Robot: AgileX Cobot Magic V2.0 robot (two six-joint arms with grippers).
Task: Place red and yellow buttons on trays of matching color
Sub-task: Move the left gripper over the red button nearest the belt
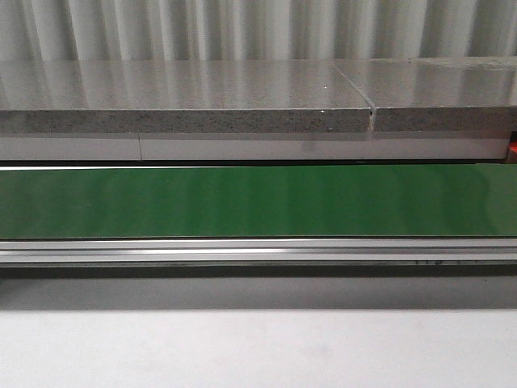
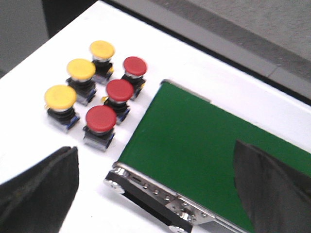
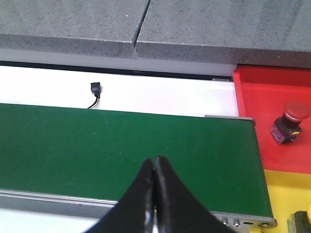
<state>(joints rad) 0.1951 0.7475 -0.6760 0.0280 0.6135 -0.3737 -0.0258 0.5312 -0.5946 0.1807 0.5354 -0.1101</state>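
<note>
Grey stone ledge (image 1: pixel 186 97) runs behind the green belt (image 1: pixel 258 200), corrugated wall behind that; white table (image 1: pixel 258 347) in front. Belt bare in front view, no arms visible there.

Left wrist view: left gripper (image 2: pixel 155 189) spread wide, holding nothing, one dark finger (image 2: pixel 41 189) over the table, the other over the belt. Six buttons stand on the table just beside the belt's end, packed in two rows. Row nearer the belt: red button (image 2: pixel 134 66), red button (image 2: pixel 120 90), red button (image 2: pixel 101 119). Row farther from the belt: yellow button (image 2: pixel 102 49), yellow button (image 2: pixel 80 70), yellow button (image 2: pixel 60 97). All upright on dark bases, close together, some may touch, cannot tell.

Right wrist view: right gripper (image 3: pixel 155 167) closed, tips together, nothing between them, above the belt's near edge. Red tray (image 3: pixel 252 97) sits just past the belt's end with one red button (image 3: pixel 290 121) on it, tilted. Yellow tray (image 3: pixel 284 194) adjoins the red tray; a dark object on it at the frame corner is cut off. Small black connector (image 3: pixel 95 90) with a wire on the white strip between belt and ledge.
</note>
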